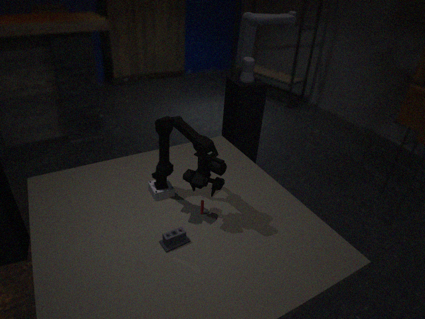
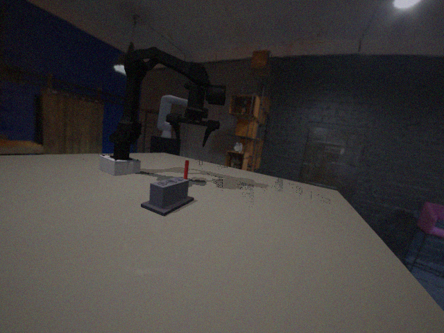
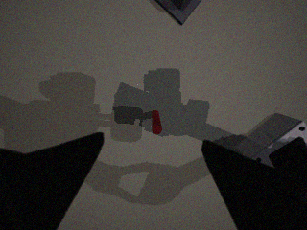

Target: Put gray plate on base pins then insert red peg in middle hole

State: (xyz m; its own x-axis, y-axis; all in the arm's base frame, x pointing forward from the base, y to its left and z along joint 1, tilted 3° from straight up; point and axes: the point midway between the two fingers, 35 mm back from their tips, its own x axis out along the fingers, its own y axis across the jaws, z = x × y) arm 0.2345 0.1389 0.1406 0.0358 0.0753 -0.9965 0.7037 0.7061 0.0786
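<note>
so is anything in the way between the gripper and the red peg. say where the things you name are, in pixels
Nothing visible stands between the open gripper (image 1: pixel 203 193) (image 2: pixel 191 142) (image 3: pixel 153 140) and the red peg (image 1: pixel 202 207) (image 2: pixel 186 169) (image 3: pixel 156 122); the peg stands upright below the fingers, beyond the gray block in the exterior view.

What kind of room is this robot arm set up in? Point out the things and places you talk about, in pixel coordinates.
Probably a workshop or robotics lab, though it is dim. A black arm (image 1: pixel 164 147) (image 2: pixel 132 96) is mounted on a pale table (image 1: pixel 103 274) (image 2: pixel 250 268), a white arm-like device (image 1: pixel 250 34) (image 2: pixel 164 111) stands behind, and wooden crates (image 2: pixel 247 127) are stacked by the wall.
</note>
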